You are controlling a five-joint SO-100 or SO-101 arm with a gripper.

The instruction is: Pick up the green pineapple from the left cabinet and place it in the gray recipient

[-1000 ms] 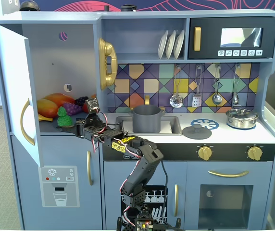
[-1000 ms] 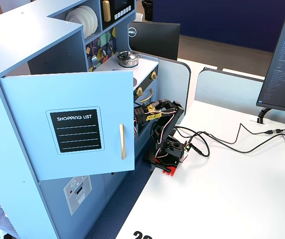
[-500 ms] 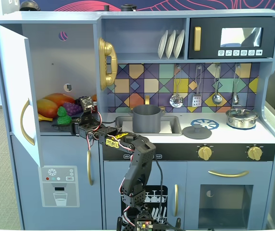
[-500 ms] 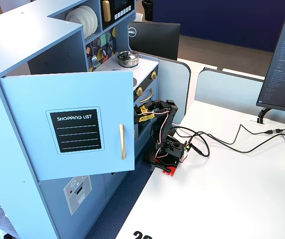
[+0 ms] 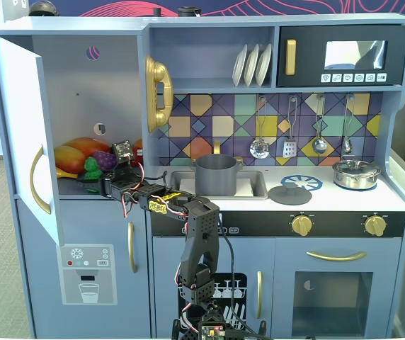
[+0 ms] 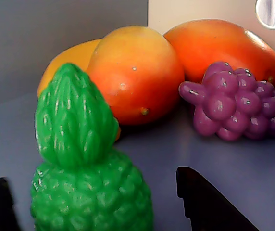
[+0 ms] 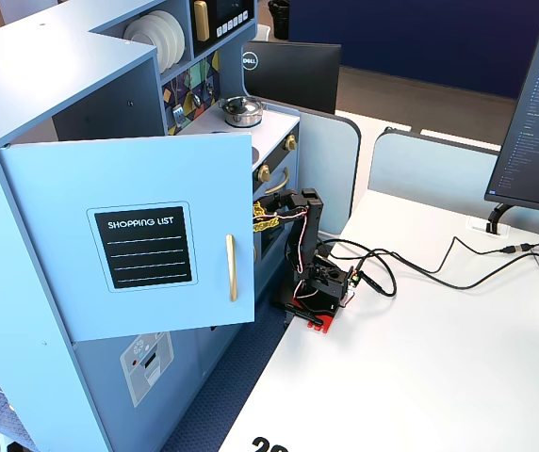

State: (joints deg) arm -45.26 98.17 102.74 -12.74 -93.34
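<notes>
Reach step in hand. Green pineapple [image 6: 90,179] stands on the left cabinet [image 5: 18,106] shelf, before the mangoes [image 6: 135,72]. Gripper [image 6: 99,204] spread wide, fingers flanking the fruit, apparently not touching. Next: close, then carry to gray recipient [image 5: 215,174].

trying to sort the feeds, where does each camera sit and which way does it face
A fixed view: in front of the toy kitchen, facing it; the arm reaches into the left cabinet.
Wrist view: rides the arm inside the cabinet, close on the green pineapple between the dark tips of the open pincer.
Another fixed view: raised at the kitchen's side, behind the open door; the arm's base shows.
Shared: both fixed views show the silver pot.
</notes>
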